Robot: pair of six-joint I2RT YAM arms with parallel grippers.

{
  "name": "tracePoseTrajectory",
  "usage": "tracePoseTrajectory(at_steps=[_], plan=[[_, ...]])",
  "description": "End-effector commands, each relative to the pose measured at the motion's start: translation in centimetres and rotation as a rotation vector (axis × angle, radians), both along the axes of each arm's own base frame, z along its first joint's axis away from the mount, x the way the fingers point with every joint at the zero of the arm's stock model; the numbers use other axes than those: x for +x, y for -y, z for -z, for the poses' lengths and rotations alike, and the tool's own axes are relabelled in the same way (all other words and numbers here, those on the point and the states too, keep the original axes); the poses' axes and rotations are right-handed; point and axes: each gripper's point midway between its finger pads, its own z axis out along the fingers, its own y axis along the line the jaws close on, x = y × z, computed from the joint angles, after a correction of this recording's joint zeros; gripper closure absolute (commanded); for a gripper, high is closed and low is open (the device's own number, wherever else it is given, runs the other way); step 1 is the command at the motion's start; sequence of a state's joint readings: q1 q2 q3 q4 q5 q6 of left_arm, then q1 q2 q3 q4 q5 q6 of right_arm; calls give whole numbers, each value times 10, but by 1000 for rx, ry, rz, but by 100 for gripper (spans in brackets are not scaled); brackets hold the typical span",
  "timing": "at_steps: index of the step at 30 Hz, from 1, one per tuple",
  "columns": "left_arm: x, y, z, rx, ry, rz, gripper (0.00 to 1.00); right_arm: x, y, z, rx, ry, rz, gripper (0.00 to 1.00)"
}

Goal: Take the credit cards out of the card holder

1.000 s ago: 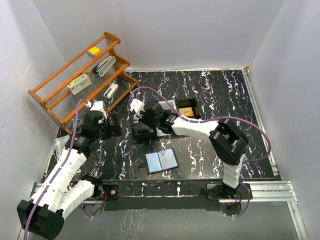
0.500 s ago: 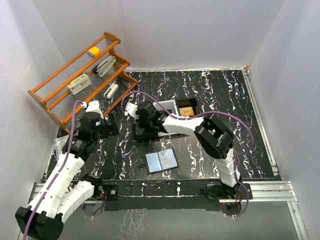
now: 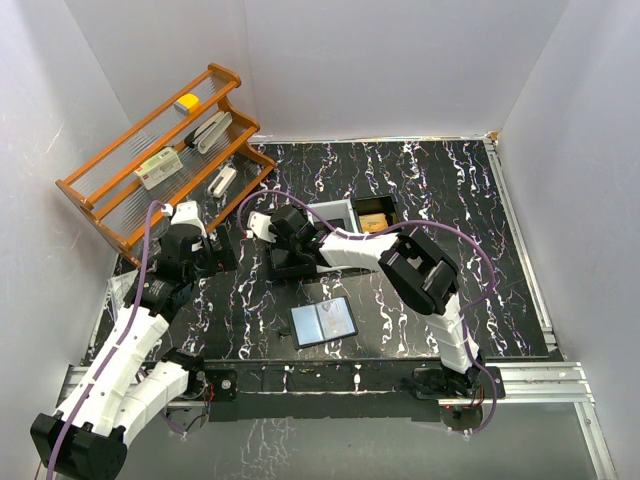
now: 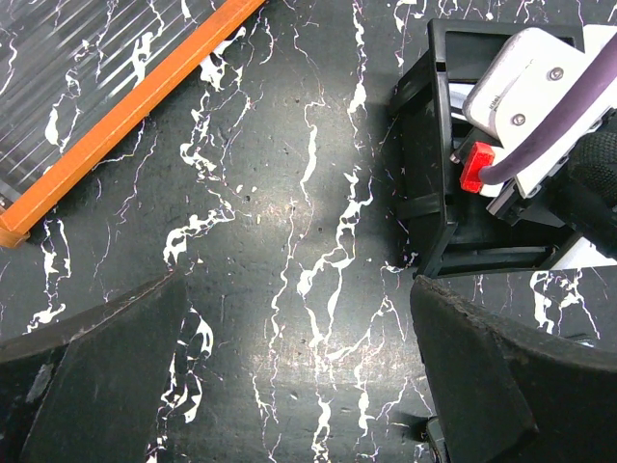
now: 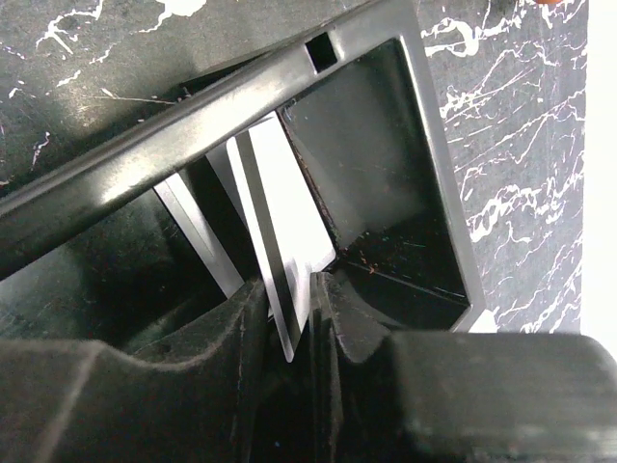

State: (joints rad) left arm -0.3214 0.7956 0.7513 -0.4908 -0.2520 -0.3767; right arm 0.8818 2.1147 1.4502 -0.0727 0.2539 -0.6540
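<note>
The card holder (image 3: 324, 322) lies open on the table near the front, light blue-grey inside up, away from both grippers. My right gripper (image 3: 288, 256) reaches down into a black three-compartment tray (image 3: 303, 268). In the right wrist view the gripper (image 5: 289, 323) is slightly open at a pale card (image 5: 280, 222) that stands inside the tray (image 5: 241, 125). A second card (image 5: 193, 241) stands in the slot beside it. My left gripper (image 3: 213, 256) hovers open and empty over bare table just left of the tray; the left wrist view shows it (image 4: 299, 328) with the tray (image 4: 434, 222) at right.
An orange wooden rack (image 3: 160, 160) with several small items stands at the back left; its edge shows in the left wrist view (image 4: 125, 106). A white box (image 3: 335, 212) and a black box holding something tan (image 3: 375, 220) sit to the right of the tray. White walls enclose the table.
My right arm has reached lower into the tray with the card. My left gripper shifted slightly left a second ago and has held still since.
</note>
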Motion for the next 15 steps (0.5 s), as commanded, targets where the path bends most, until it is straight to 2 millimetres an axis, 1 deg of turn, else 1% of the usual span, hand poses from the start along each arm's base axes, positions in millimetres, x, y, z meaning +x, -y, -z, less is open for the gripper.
tracePoseTrajectory(at_steps=[1, 3, 10, 15], plan=[[-1, -7, 2, 22, 2, -15, 1, 10, -13, -20, 49, 48, -19, 76], [-1, -6, 3, 23, -2, -15, 1, 10, -12, -19, 45, 46, -18, 74], [-1, -6, 4, 24, -10, -13, 1, 9, -10, -22, 52, 46, -12, 60], [-1, -6, 5, 25, -11, -13, 1, 6, -15, -25, 87, 27, -16, 57]])
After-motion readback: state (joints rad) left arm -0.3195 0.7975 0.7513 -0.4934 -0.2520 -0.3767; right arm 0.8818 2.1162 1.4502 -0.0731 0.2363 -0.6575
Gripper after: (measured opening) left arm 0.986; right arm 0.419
